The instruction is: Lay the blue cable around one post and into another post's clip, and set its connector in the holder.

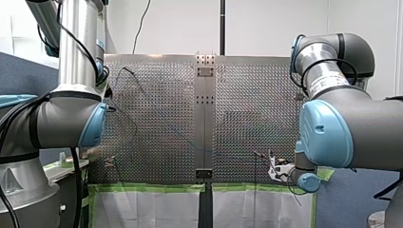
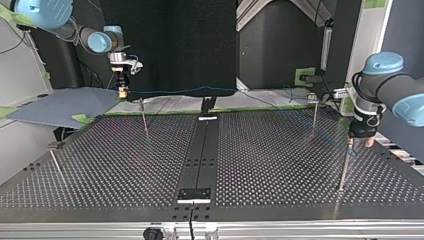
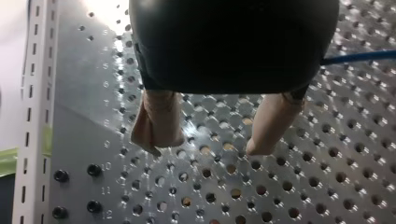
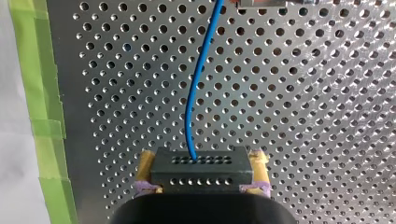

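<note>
Right jaws clamped on connector [image 4: 201, 169]; left jaws apart, empty. Blue cable [image 4: 187, 116] exits at 12 o'clock: thin, likely limp and light. I'd hold the rigid connector.

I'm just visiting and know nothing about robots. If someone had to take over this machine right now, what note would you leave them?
Right gripper: fingers shut on the black connector, held near the table's far edge in the top view.
Left gripper: fingers open and empty, low over the table beside a thin post.
Blue cable: runs from the connector across the table and passes next to the left gripper.
Done: the connector is picked up. I cannot tell whether the cable is round a post or in a clip.
Left: finish the routing, then set the connector in its holder, which I cannot pick out here.
</note>
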